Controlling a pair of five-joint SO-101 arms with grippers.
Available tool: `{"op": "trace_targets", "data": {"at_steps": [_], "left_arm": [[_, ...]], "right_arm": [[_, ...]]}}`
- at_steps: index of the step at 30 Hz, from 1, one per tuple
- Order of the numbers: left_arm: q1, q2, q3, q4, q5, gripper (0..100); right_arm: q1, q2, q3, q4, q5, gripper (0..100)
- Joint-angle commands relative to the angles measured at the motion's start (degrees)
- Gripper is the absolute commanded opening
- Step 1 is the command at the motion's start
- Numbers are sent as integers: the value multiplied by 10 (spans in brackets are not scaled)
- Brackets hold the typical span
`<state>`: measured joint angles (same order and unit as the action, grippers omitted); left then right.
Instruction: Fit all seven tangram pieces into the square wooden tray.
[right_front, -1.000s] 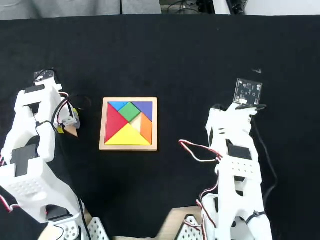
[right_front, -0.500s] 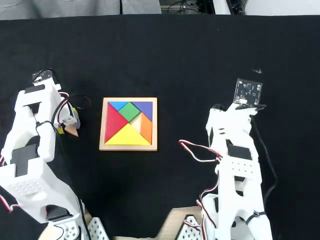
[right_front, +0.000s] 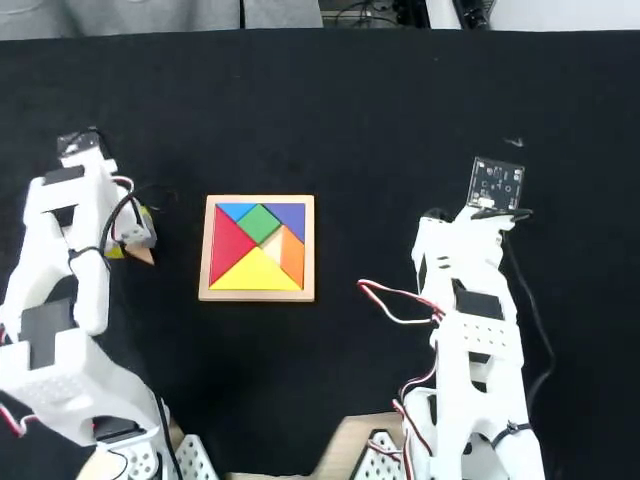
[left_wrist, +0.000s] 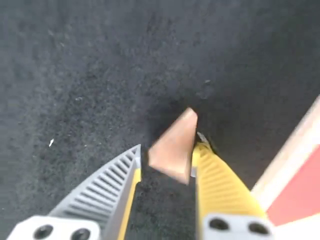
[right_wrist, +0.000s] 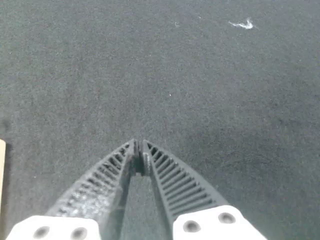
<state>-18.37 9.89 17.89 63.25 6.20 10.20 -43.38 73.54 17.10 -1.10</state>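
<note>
"Black worktop (right_front: 400, 100), two white arms. How do they stand?"
"The left arm (right_front: 60, 260) bends in beside the wooden tray (right_front: 207, 270). Its hand (left_wrist: 167, 150) pinches a tan triangle (left_wrist: 176, 142) near the tray's left side. The right arm (right_front: 470, 300) sits well apart, its hand (right_wrist: 139, 152) pressed together over the worktop."
"And the tray?"
"Six coloured pieces (right_front: 245, 270) lie inside, with one small pale gap (right_front: 270, 247) beside the orange one."

No writing, number, label or sign can be read here. The small dark circuit board (right_front: 497, 185) carries only marks too fine to make out.
</note>
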Motion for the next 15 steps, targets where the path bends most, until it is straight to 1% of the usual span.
{"op": "trace_targets", "data": {"at_steps": [1,5,9,11,15], "left_arm": [[42,-51,18,-5,3,169],[66,-83,26,3,3,169],[102,-119,14,46,3,169],[87,-134,7,56,3,170],[11,-136,10,52,4,179]], "right_arm": [[-11,-15,-2,-11,6,15],[-11,-15,-2,-11,6,15],[-11,-15,-2,-11,6,15],[-11,-15,-2,-11,6,15],[-11,-15,-2,-11,6,15]]}}
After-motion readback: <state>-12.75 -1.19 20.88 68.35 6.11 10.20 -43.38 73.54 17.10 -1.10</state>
